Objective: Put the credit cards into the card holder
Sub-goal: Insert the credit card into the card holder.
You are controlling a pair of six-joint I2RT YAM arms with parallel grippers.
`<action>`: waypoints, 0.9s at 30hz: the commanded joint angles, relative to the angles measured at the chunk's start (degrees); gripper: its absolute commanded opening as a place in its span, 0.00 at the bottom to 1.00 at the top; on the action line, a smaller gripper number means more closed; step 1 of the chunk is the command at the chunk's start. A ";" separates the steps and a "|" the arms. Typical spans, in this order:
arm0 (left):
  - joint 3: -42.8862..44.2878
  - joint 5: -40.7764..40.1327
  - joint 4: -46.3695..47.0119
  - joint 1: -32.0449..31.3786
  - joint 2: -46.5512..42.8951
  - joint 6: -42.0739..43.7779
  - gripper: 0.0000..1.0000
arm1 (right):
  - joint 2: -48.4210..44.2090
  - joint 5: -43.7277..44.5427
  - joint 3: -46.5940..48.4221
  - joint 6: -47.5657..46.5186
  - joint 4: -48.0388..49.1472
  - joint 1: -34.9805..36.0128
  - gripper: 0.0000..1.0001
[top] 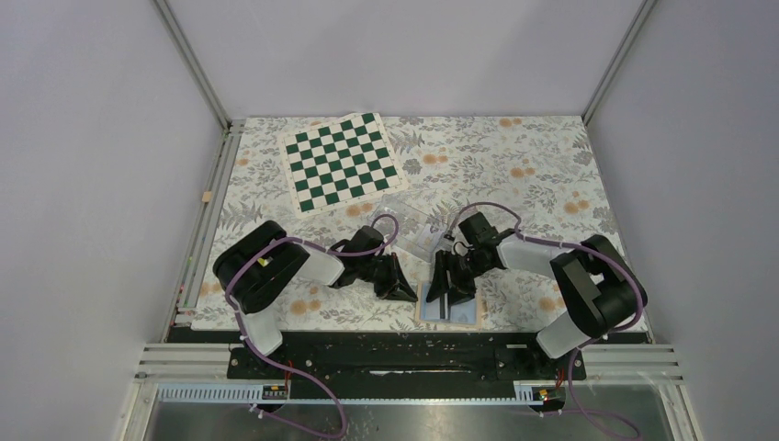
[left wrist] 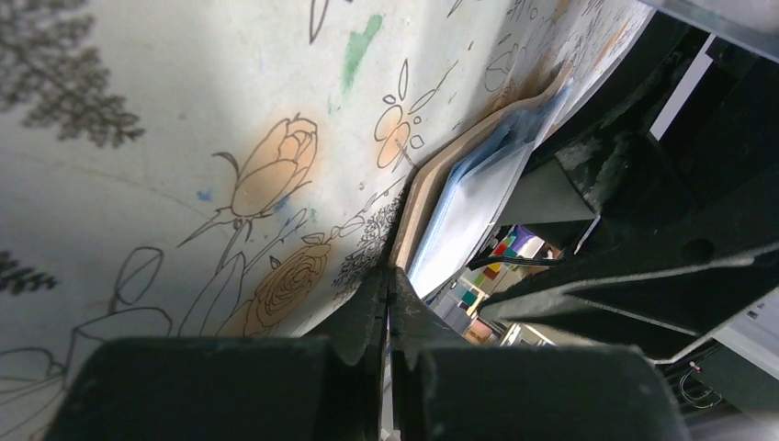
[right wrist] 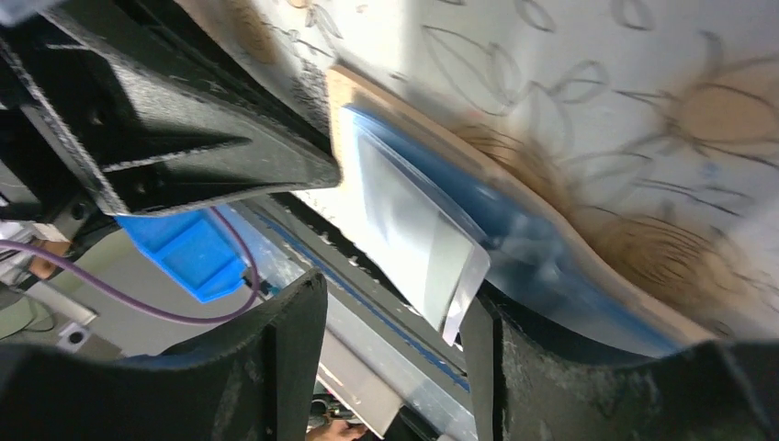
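**Card holder lying spread at the table's near edge**

The card holder point(top: 465, 316) lies unfolded, blue lining up, with one credit card point(right wrist: 409, 225) resting on the lining. The left gripper point(left wrist: 387, 287), fingers pressed together and empty, sits at its left rim. The right gripper point(right wrist: 395, 299), fingers parted, straddles the card's near end. Counted: one holder, one card, one clear box point(top: 409, 220).

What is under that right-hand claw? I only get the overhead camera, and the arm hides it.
Observer: The right wrist camera shows a pale card lying on the blue inside of the open card holder, between the open jaws of the right gripper.
Operator: Is the other claw holding anything?
Observer: No. Its own camera shows the left gripper shut, its tips against the holder's tan edge.
Operator: Is the card fully tucked in?
Observer: Not fully. Its near corner sticks out free.
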 commanded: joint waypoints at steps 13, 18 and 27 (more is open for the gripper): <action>-1.78 -5.77 -2.19 -1.49 -0.17 0.21 0.00 | -1.08 3.83 3.68 0.57 -1.77 4.24 0.77; -2.48 -4.12 1.95 -0.47 0.07 -0.10 0.23 | -4.54 7.82 5.40 -2.61 -8.37 4.22 0.86; -4.84 0.47 15.08 0.33 4.71 -4.53 0.35 | -7.40 11.74 7.03 -4.90 -13.87 4.24 0.90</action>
